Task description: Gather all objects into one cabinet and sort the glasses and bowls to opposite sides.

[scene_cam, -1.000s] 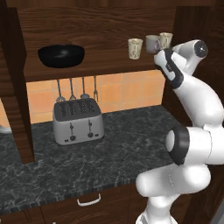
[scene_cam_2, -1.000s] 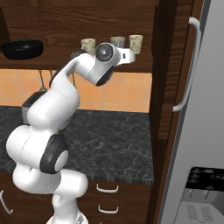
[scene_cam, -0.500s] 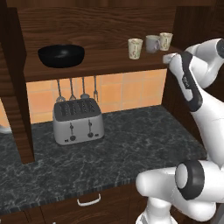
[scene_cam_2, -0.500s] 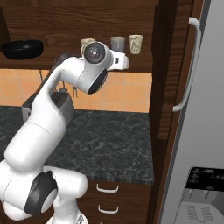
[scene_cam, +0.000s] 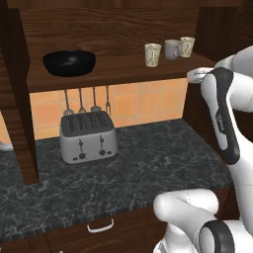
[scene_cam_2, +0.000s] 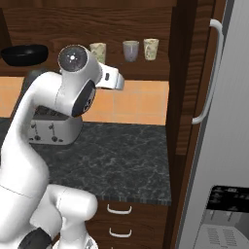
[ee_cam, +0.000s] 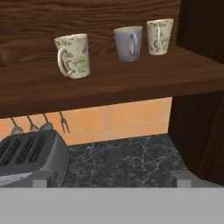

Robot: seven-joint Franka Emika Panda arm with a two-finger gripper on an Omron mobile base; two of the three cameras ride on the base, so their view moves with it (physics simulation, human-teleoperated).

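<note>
3 cups (ee_cam: 128, 43) at shelf (scene_cam: 123, 69) right, black bowl (scene_cam: 69, 63) left; gripper (ee_cam: 111, 177) wide open, empty.

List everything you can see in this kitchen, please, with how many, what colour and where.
Bowl: one, black, left end of the shelf.
Cream cups: two, patterned, with handles, right part of the shelf, either side of the mug.
Mug: one, pale grey, between the cups.
Toaster: one, silver, on the counter under the shelf.
Utensils: four, dark, hanging on the orange tiles.
Cabinet handle: one, white, right.
Drawer handles: white, below the counter.
Arm: one, white, jaws open and empty.
</note>
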